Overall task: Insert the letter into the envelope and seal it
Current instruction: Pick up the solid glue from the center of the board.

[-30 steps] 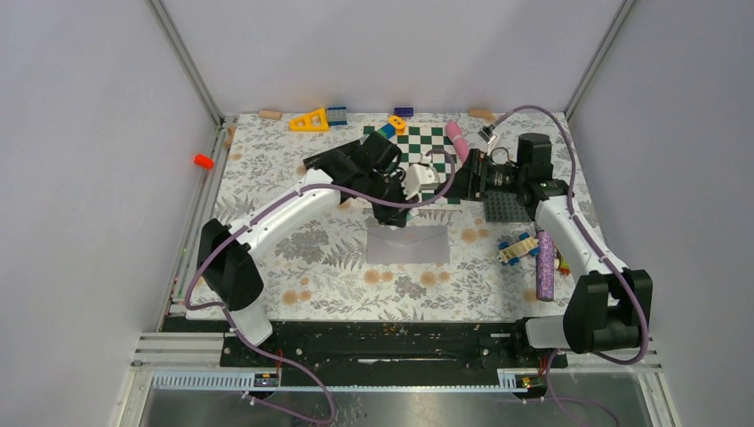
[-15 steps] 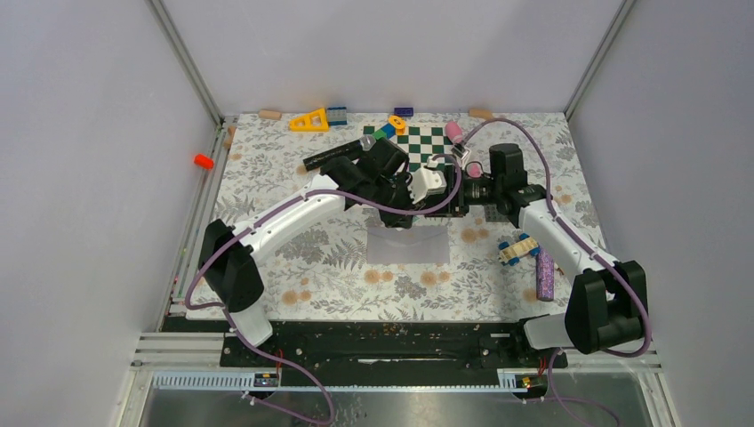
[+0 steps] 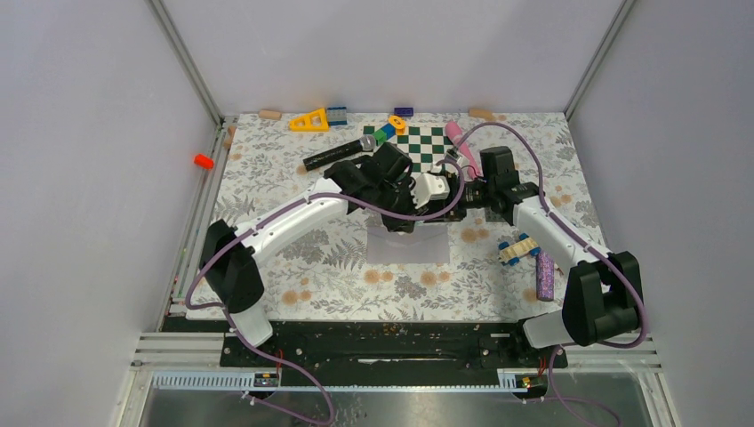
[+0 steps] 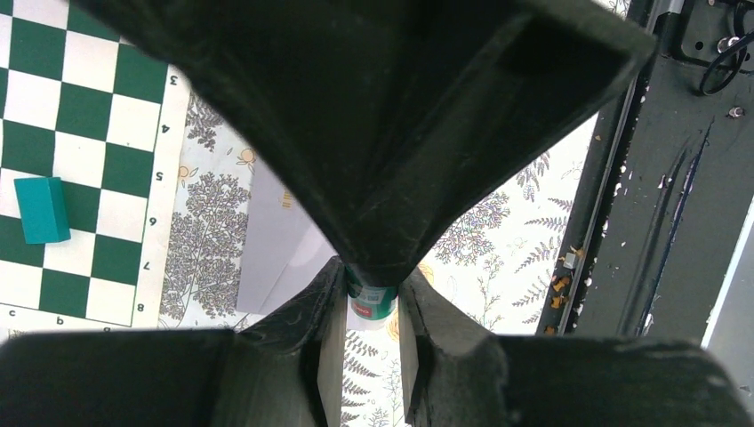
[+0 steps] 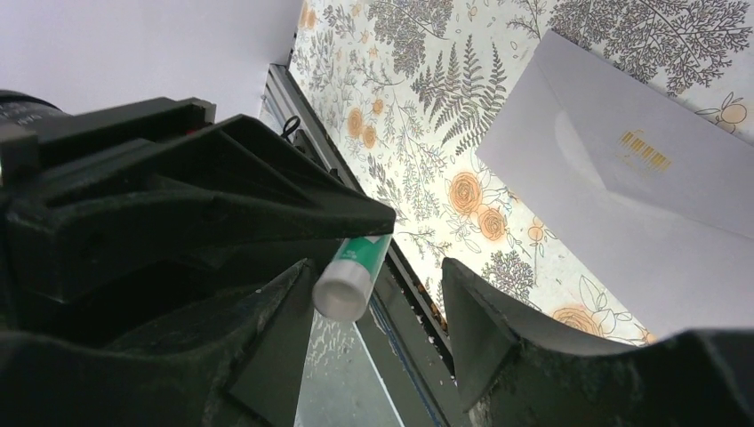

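Left claw (image 4: 372, 311) clamps glue stick (image 5: 353, 271) | right claw (image 5: 373, 276) parted round its cap, gap one side

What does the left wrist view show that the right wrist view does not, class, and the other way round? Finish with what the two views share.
Only the left wrist view shows the green-and-white chessboard with a teal block lying on it. Only the right wrist view shows the white cap end of the glue stick and a pale wall beyond the table edge. Both show the glue stick's green body, the light grey envelope lying flat, and the floral cloth under it.
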